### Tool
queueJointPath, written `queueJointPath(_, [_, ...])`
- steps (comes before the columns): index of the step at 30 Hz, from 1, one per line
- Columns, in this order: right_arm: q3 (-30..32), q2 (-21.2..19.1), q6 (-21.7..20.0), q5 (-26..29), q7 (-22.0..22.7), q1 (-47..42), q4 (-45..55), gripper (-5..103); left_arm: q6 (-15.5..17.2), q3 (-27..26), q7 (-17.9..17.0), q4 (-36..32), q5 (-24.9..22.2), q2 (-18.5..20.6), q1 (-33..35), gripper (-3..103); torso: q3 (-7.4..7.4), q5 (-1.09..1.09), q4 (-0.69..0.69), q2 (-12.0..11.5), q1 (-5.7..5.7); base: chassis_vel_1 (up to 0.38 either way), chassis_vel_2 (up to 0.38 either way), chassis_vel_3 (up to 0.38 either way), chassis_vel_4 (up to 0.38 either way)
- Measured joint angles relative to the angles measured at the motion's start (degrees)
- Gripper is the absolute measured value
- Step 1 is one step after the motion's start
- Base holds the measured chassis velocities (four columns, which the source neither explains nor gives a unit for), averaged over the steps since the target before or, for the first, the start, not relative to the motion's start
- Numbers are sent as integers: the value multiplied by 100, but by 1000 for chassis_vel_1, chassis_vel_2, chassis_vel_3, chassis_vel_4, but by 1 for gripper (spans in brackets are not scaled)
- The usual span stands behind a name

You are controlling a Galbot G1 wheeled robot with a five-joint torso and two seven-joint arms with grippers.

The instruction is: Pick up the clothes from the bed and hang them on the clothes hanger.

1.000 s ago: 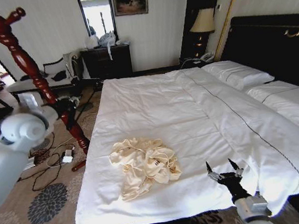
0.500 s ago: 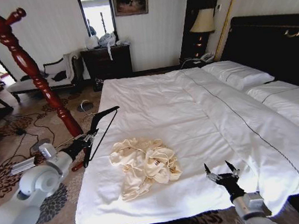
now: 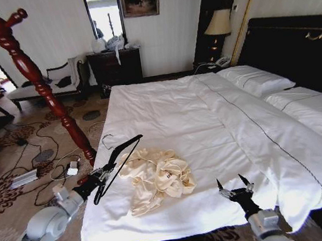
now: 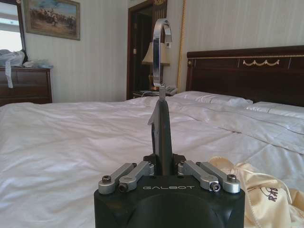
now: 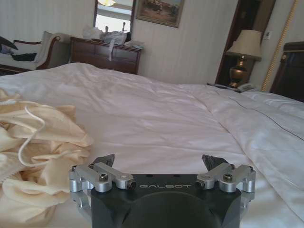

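Observation:
The cream clothes point(image 3: 157, 178) lie crumpled on the white bed point(image 3: 171, 107), near its front left corner. My left gripper point(image 3: 99, 179) hovers at the bed's left edge, shut on the black clothes hanger point(image 3: 122, 154), which slants up over the clothes' left side. In the left wrist view the clothes hanger point(image 4: 164, 133) stands edge-on between the closed fingers, silver hook up, with the clothes point(image 4: 259, 199) beside it. My right gripper point(image 3: 233, 187) is open over the duvet, to the right of the clothes. Its wrist view shows the gripper point(image 5: 158, 162) open and empty, the clothes point(image 5: 42, 142) to one side.
A red-brown wooden coat stand point(image 3: 29, 70) rises on the carpet left of the bed, with cables point(image 3: 54, 171) around its foot. Pillows point(image 3: 257, 80) and a black headboard point(image 3: 294, 42) are at the right. A dark dresser point(image 3: 114, 67) stands at the far wall.
My left arm has swung down and toward the bed, bringing the hanger from beside the coat stand to the edge of the clothes. The right gripper has drifted slightly lower and left.

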Motion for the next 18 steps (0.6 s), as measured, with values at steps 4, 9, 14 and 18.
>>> queueJointPath(4, [-173, -445, -381, 605, 59, 165, 147, 100, -116, -292, 31, 1, -19, -122, 274, 15, 0, 0, -1, 0, 0, 0, 0, 0, 0])
queueJointPath(9, [-253, -1337, -1123, 2598, 351, 547, 524, 100, -198, -612, 32, -43, -107, -339, 568, 15, 0, -1, 1, 0, 0, 0, 0, 0, 0])
queueJointPath(14, [-280, -1946, -1480, 4048, 432, 1048, 743, 100, -198, -856, 31, -219, -136, -549, 925, 15, 1, 0, 1, 0, 1, 0, 0, 0, 0])
queueJointPath(18, [-465, -2270, -1750, 4832, 359, 1303, 906, 100, -190, -945, 23, -319, -107, -702, 1134, 15, 1, -1, -1, 0, 1, 0, 0, 0, 0])
